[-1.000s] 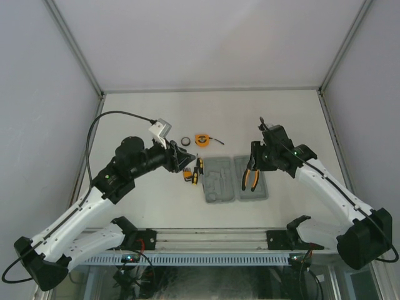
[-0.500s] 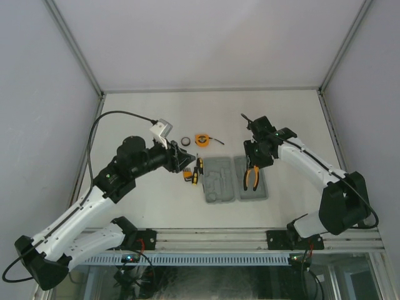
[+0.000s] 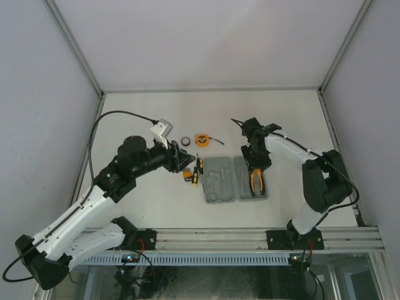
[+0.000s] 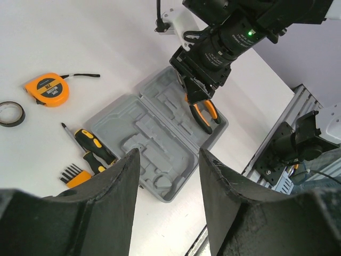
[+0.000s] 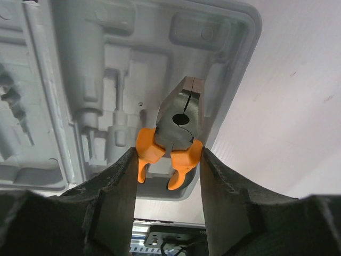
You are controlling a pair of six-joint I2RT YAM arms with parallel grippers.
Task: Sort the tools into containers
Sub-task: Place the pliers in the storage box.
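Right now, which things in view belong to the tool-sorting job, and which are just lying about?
Job:
- pliers, held in right claw
- grey tool case
- screwdriver
- hex-key set
- black ring
- tape measure

Not job, rig fixtures:
- white wrist camera
- front rail

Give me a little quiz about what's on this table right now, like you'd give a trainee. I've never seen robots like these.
1. True or false: the tape measure lies on the table, outside the case.
2. Which tool does the right gripper hold above the case? A. a screwdriver B. the pliers C. the black ring
3. What is the left gripper holding?
Key: 1 true. 2 B. 3 nothing; its jaws stand open and empty.
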